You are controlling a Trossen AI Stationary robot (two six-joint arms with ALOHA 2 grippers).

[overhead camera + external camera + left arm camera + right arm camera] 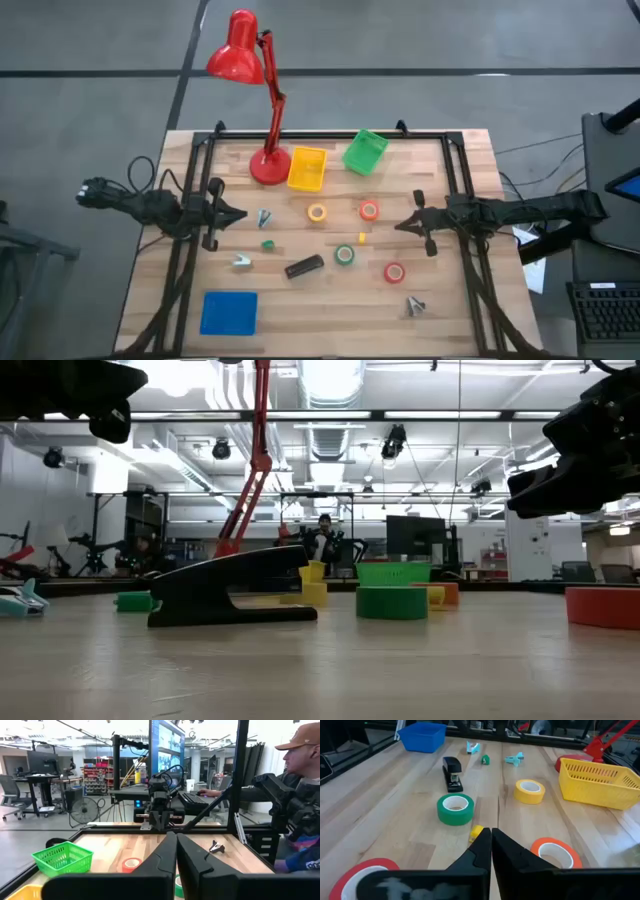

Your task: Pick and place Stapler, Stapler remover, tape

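The stapler, a short black bar lying flat and askew near the middle of the table, has a green tape roll just beside it and a tiny green bit near its other end. A grab that comes in off-line could, I reckon, nudge the roll or skid the low bar along the wood instead of lifting it. Both arms hang above the table, well apart from it, left gripper and right gripper clenched on nothing, so either must spread its fingers first.
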